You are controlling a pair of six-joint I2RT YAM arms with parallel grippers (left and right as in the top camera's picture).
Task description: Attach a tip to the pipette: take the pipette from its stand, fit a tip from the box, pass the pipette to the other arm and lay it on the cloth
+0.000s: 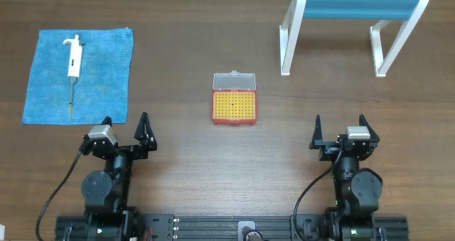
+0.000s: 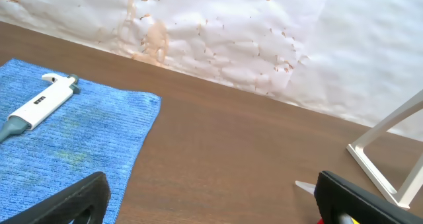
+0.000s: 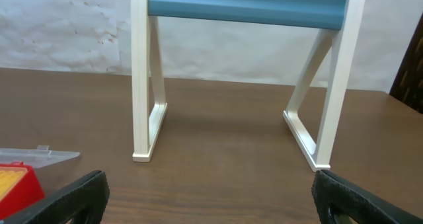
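Since the pipette [image 1: 73, 58] is laid flat on the cloth [image 1: 106, 92], well left of the box [image 1: 234, 107], with a yellowish tip fitted at its end, the task is judged complete. The left gripper [image 1: 126, 119] is held wide and empty left of the box, the right gripper [image 1: 340, 119] likewise to its right, so nothing is disturbed. The stand [image 1: 359, 4] is set beyond the box, rightward.

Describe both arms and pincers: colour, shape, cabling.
The left arm and right arm are both black, with rounded joint housings, on a black base rail. Each wrist carries a small pale grey box. The left pincer and right pincer each have two black, tapered fingers. A thin black cable loops beside each base. No markings legible.
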